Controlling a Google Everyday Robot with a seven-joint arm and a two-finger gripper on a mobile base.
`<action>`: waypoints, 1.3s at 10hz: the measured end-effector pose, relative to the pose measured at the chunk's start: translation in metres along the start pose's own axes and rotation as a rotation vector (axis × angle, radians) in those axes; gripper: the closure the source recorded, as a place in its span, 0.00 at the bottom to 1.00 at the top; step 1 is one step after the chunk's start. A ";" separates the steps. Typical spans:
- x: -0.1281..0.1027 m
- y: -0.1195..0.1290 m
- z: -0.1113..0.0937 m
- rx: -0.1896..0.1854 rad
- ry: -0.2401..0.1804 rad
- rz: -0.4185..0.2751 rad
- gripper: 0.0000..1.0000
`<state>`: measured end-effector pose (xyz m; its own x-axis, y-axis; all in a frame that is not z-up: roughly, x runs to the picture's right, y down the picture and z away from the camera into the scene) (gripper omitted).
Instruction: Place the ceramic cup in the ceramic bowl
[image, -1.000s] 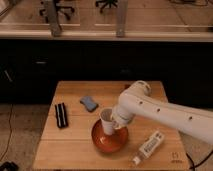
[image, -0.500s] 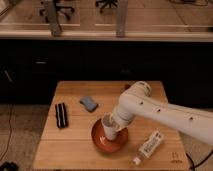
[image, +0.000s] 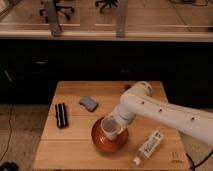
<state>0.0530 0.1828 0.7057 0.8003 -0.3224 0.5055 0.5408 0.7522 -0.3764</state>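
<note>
The orange-red ceramic bowl (image: 101, 144) sits on the wooden table (image: 75, 150) near its front middle. The small white ceramic cup (image: 110, 128) is inside the bowl's outline, tilted with its mouth facing the camera. My gripper (image: 116, 121) at the end of the white arm is directly at the cup, over the bowl's right half. The arm reaches in from the right and hides the bowl's far right rim.
A white rectangular bottle-like item (image: 149, 147) lies right of the bowl near the front edge. A blue-grey pad (image: 89, 104) lies behind the bowl to the left. A black bar-shaped item (image: 61, 115) lies at the table's left.
The gripper has opened wider but stayed in place; the cup is still within the bowl.
</note>
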 end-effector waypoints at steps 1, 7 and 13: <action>0.001 0.000 -0.001 0.003 -0.001 0.005 0.40; 0.004 -0.002 -0.003 0.005 -0.009 0.020 0.20; 0.009 -0.005 -0.004 0.021 -0.015 0.023 0.20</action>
<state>0.0580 0.1740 0.7090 0.8083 -0.2962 0.5088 0.5167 0.7712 -0.3719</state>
